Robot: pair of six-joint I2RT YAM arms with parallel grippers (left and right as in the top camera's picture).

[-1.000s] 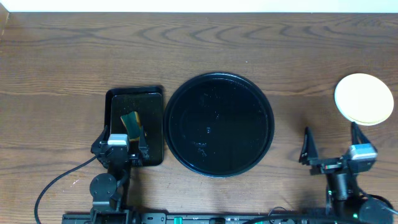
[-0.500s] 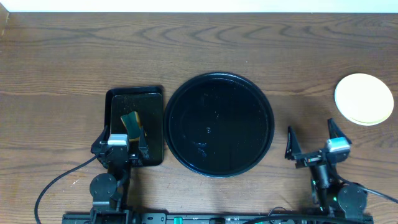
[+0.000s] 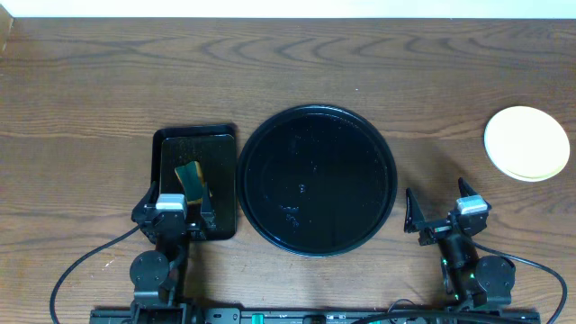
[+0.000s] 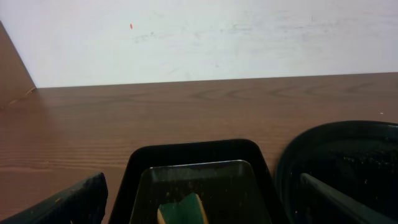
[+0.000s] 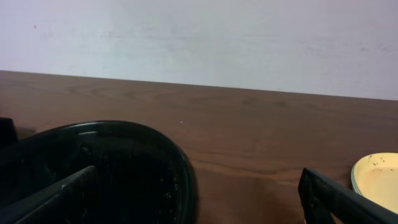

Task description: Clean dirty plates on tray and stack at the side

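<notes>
Tray (image 3: 317,180), round glossy black, pale yellow plates (image 3: 527,144) aside, left and right jaws apart

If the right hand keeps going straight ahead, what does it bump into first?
Probably nothing: the right gripper points at bare table between the black tray and the yellow plate, then the wall. It passes close to the tray's rim.

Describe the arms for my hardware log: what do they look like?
The left gripper and right gripper each have two black tapered fingers and a small white block behind them. Round black joints follow; a thin black cable trails from each arm.
</notes>
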